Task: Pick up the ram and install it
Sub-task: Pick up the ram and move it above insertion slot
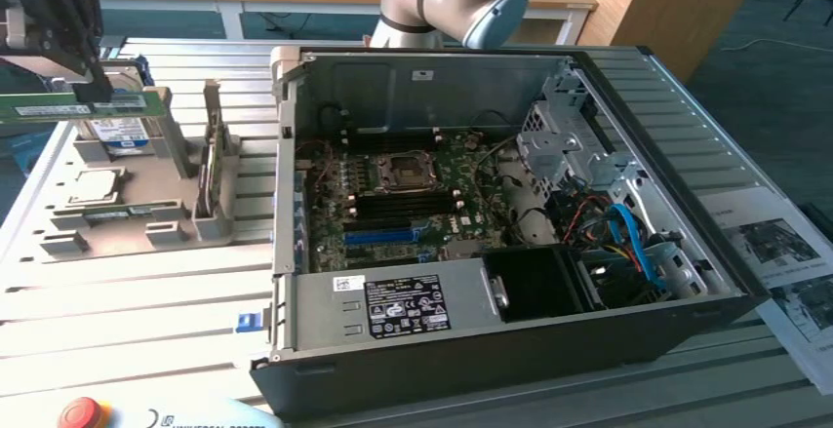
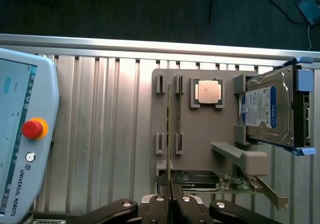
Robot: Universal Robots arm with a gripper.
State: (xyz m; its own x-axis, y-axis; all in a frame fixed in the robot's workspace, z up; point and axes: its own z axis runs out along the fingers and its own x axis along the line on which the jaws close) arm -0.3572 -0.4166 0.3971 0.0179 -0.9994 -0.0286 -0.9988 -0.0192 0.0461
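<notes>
The gripper (image 1: 94,92) is pinched shut on the ram (image 1: 65,109), gripping the green stick by its upper edge. The stick hangs level above the grey holder tray (image 1: 170,223) and well apart from it, over the side away from the hard drive (image 1: 115,136). In the wrist view the ram (image 2: 170,134) appears edge-on as a thin line running straight out from the closed fingertips (image 2: 161,200), in line with the small brackets of the tray (image 2: 200,134).

The step in hand looks like the carry away from the tray. Doing it well depends mostly on the grip. The fingers hold a narrow edge, so any slip or twist would tilt the stick, and a tilted stick would not meet a slot squarely. The arm does best with a slow, steady motion, keeping the long edge level and the board upright.

The path calls for care too. The upright card (image 1: 209,155) stands at the tray's edge, on the side toward the open computer case (image 1: 521,350). The case wall (image 1: 280,155) rises just beyond the tray, so the ram needs enough height to pass over both.
</notes>
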